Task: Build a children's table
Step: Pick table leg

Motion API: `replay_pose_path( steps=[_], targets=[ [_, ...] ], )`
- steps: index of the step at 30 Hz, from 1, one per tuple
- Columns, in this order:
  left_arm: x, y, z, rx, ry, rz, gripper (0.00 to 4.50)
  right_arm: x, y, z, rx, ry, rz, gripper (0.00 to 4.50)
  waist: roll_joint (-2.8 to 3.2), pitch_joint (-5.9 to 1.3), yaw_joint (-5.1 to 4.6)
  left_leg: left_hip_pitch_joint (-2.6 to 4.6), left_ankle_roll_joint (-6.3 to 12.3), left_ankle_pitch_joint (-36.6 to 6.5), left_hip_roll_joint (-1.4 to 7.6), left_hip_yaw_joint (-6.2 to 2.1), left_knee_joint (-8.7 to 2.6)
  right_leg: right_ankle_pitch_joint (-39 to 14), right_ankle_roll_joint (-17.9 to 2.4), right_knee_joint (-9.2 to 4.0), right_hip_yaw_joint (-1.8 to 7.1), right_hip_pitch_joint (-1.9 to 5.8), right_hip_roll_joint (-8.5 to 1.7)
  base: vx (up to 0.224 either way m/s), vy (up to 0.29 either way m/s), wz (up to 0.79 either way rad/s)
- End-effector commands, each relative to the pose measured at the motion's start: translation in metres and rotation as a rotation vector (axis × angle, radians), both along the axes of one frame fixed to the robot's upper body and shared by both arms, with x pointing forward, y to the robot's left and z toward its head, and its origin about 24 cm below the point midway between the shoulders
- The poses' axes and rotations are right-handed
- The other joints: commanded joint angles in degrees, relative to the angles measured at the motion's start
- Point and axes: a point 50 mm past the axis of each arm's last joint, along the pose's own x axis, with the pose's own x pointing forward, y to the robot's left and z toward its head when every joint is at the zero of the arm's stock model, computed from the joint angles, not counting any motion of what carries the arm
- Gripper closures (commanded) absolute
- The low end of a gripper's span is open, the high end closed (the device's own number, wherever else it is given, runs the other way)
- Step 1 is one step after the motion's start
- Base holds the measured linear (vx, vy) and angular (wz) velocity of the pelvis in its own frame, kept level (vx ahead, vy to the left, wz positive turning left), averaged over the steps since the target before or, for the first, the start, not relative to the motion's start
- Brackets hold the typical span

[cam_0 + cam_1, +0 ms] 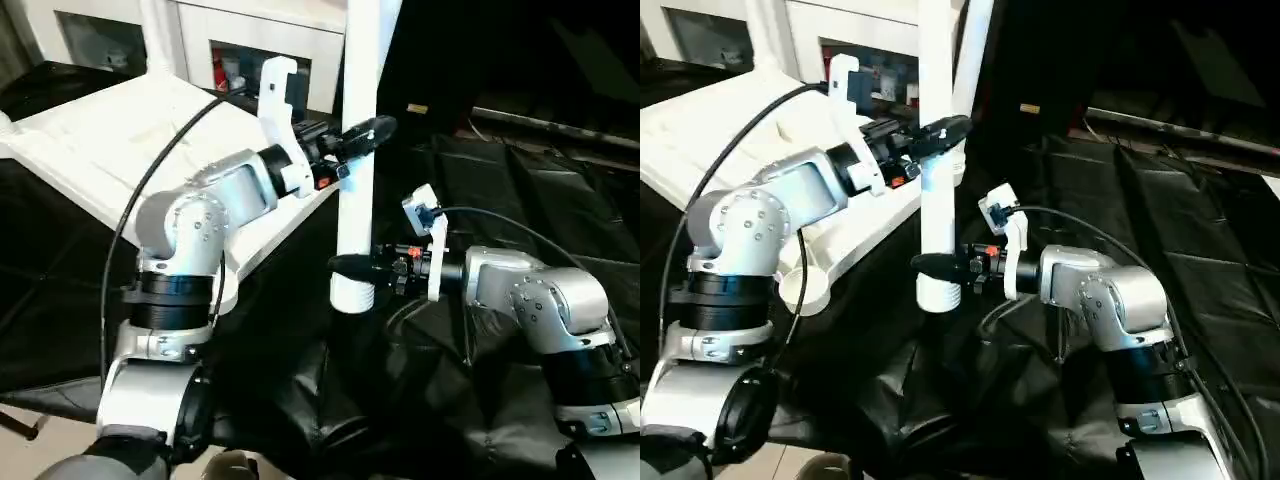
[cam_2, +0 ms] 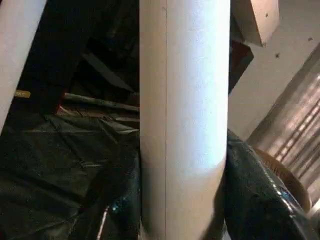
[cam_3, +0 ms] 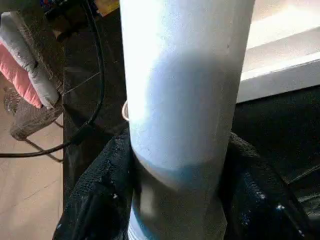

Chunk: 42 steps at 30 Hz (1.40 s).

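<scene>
Both jaws clamped around leg (image 1: 357,150)

The held leg (image 1: 357,150) runs off the top edge in both eye views, so its upper end is out of sight. The left end effector (image 1: 358,137) covers part of its shaft. The tabletop (image 1: 120,140) is cut by the left edge, its near corner behind the left forearm (image 1: 215,200).
</scene>
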Motion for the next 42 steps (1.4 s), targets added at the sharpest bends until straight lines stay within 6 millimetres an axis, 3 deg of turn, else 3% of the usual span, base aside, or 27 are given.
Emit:
replay_pose_path(
  steps=[1,2,5,6,13,25,42],
  targets=[
    [0.000,-0.002,0.000,-0.004,0.005,0.015,2.63,0.005,-0.004,0.007,-0.009,-0.039,-0.034,2.56,0.08,-4.24,-0.05,1.43,-1.87,-4.00,4.33,-2.25,-4.26,-6.72,-9.47,-4.31,4.16,3.09,-5.98,0.000,0.000,0.00],
    [0.000,-0.002,0.000,-0.004,0.005,0.015,2.67,0.005,-0.004,0.007,-0.009,-0.039,-0.034,2.56,0.38,-4.28,-0.02,1.46,-1.87,-3.97,4.33,-2.25,-4.22,-6.52,-9.53,-4.27,4.19,3.08,-5.99,0.000,0.000,0.00],
    [0.000,-0.003,0.000,-0.022,0.004,0.013,2.71,0.007,-0.002,0.009,-0.017,-0.098,-0.045,2.56,0.16,-4.27,-0.07,1.44,-1.86,-4.05,4.36,-2.26,-4.24,-6.61,-9.40,-4.35,4.14,3.06,-6.00,0.000,0.000,0.00],
    [-0.001,-0.004,0.000,-0.024,0.002,0.009,2.73,0.007,-0.002,0.010,-0.013,-0.117,-0.041,2.00,0.17,-4.28,-0.11,1.42,-1.90,-4.02,4.35,-2.26,-4.24,-6.57,-9.38,-4.32,4.15,3.07,-5.98,0.000,0.000,0.00],
    [-0.008,-0.009,0.002,0.015,-0.037,-0.100,2.73,0.009,-0.008,0.010,0.002,-0.087,-0.018,1.41,0.29,-4.27,-0.13,1.58,-1.82,-4.00,4.35,-2.23,-4.28,-6.89,-9.51,-4.30,4.12,2.93,-5.85,0.000,0.000,0.00],
    [-0.013,-0.018,0.006,0.042,-0.067,-0.213,2.73,0.002,-0.014,0.007,-0.023,-0.050,0.108,1.41,-0.02,-4.25,-0.10,1.40,-0.91,-3.87,4.32,-2.17,-4.11,-7.26,-9.95,-4.33,4.12,3.16,-5.93,0.000,0.000,0.00],
    [-0.014,-0.017,0.009,0.002,-0.066,-0.214,2.73,-0.001,-0.008,0.000,0.003,-0.008,0.104,1.41,0.01,-4.33,-0.06,1.47,-0.86,-3.23,4.38,-2.19,-4.08,-6.41,-10.32,-4.14,4.09,3.09,-5.90,0.000,0.000,0.00]
  ],
)
